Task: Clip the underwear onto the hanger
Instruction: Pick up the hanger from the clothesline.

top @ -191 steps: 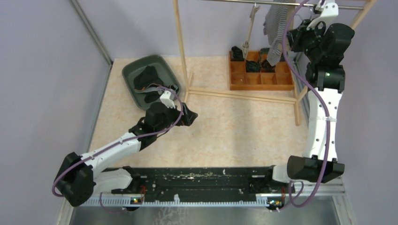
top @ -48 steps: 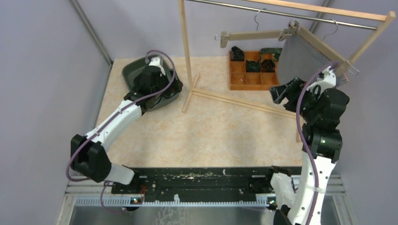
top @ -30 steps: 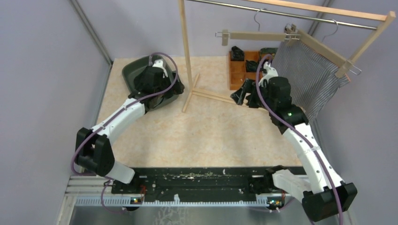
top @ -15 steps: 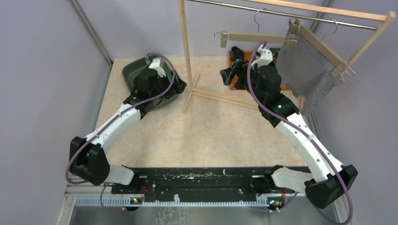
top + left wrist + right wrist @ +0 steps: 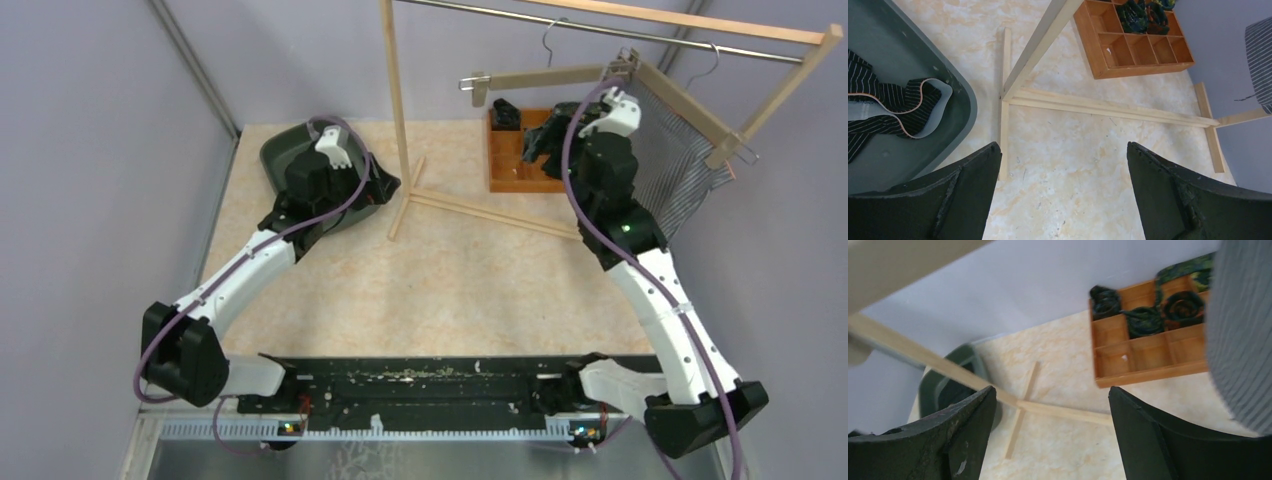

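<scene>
— The rack (image 5: 394,110)?
— Pale bare wood, matt. The tub (image 5: 962,100) is smooth green plastic.
— And the fingers (image 5: 1173,195)?
— Rough, matt black. The hanging underwear (image 5: 680,165) is fine striped cloth; the worktop (image 5: 470,280) smooth, marbled.

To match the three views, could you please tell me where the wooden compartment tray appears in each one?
Top external: wooden tray, upper middle, partly behind the right arm.
Left wrist: wooden tray, top right.
Right wrist: wooden tray, right of centre.
Shared landmark: rack's floor rail just in front.

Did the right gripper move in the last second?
Yes. The right gripper went farther back, from in front of the wooden tray to over it.
</scene>
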{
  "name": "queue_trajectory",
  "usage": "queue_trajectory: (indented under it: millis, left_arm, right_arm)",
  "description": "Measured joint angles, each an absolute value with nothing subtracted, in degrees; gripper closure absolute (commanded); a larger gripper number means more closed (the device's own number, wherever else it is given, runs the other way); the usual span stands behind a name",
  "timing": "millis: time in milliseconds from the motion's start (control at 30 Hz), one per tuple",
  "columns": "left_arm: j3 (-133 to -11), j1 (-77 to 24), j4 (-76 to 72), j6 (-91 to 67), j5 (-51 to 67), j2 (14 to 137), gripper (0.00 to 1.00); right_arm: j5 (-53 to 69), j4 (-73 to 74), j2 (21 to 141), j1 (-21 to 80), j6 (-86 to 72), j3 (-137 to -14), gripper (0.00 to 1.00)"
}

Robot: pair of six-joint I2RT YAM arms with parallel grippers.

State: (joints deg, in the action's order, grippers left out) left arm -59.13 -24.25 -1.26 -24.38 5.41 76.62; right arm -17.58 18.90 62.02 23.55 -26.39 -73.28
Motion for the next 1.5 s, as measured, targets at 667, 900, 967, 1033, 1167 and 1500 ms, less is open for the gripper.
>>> queue_trajectory:
  millis: [667, 900, 967, 1033, 1167, 1500]
  left_arm:
    - [-58.8, -24.3, -1.3, -24.4, 5.4, 76.6, 0.0]
    - [-58.8, -24.3, -1.1, -24.4, 5.1, 76.6, 0.0]
    - [-58.8, -24.2, -1.1, -24.4, 5.0, 76.6, 0.0]
    - [-58.8, -24.2, -1.1, -24.4, 5.0, 76.6, 0.0]
    - [-58.8, -24.2, -1.1, -24.4, 5.0, 76.6, 0.0]
    - [-58.0, -24.2, -1.3, -24.4, 5.0, 76.6, 0.0]
  right_arm:
    - [2.7, 17.8, 72.5, 0.3, -26.8, -84.6, 0.18]
    - [5.3, 15.8, 78.3, 0.1, -27.2, -86.7, 0.18]
    - [5.3, 16.0, 78.3, 0.1, -27.1, -86.7, 0.18]
    - [5.3, 15.9, 77.7, 0.1, -27.1, -86.1, 0.18]
    - [5.4, 14.7, 71.8, 0.1, -27.2, -78.7, 0.18]
    - [7.4, 17.8, 57.1, 0.1, -27.3, -73.9, 0.15]
